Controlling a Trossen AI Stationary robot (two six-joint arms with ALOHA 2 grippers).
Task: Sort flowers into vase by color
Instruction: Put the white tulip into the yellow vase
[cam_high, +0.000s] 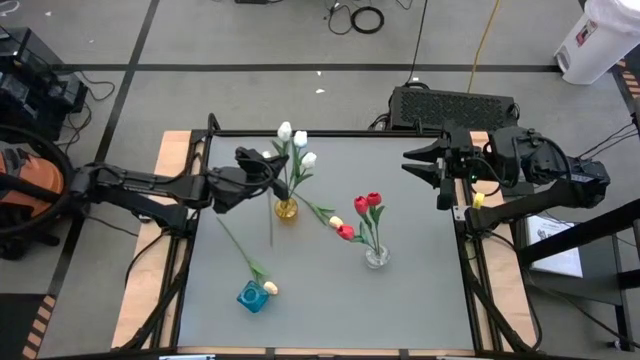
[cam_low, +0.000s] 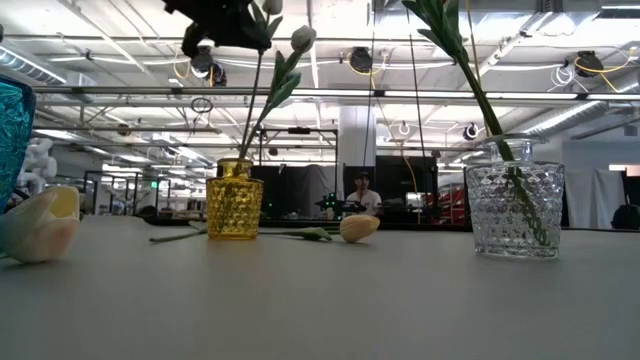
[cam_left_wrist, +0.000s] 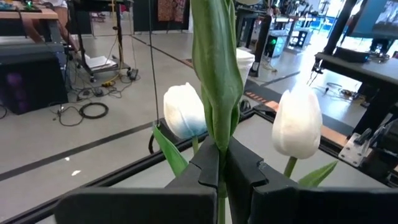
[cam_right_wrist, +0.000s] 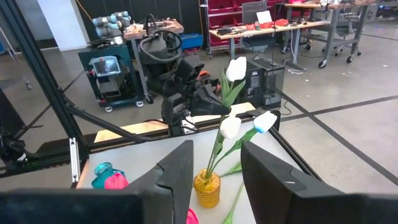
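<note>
My left gripper (cam_high: 270, 166) (cam_left_wrist: 221, 163) is above the yellow vase (cam_high: 286, 209) (cam_low: 235, 200), shut on a white tulip's stem. Three white tulips (cam_high: 300, 140) (cam_right_wrist: 231, 126) stand in that vase. Three red tulips (cam_high: 368, 203) stand in the clear vase (cam_high: 376, 256) (cam_low: 515, 210). A yellow tulip (cam_high: 335, 222) (cam_low: 360, 228) lies on the table between the two vases. Another yellow tulip (cam_high: 270, 288) (cam_low: 40, 225) lies beside the blue vase (cam_high: 252, 296). My right gripper (cam_high: 425, 172) (cam_right_wrist: 214, 165) hangs open over the table's far right part. My left gripper pinches a white tulip's leafy stem (cam_left_wrist: 217, 134) between its two fingers, well below the head. The fingers come level from the table's left, across the stem. The stem stands nearly upright, and its lower end (cam_low: 250, 130) goes down into the yellow vase.
Bare grey table lies in front of the vases and at the near right. The table's black frame rail (cam_high: 465, 230) runs along its sides. A black box (cam_high: 452, 104) sits beyond the far edge. A person (cam_low: 362, 192) sits far off in the room.
</note>
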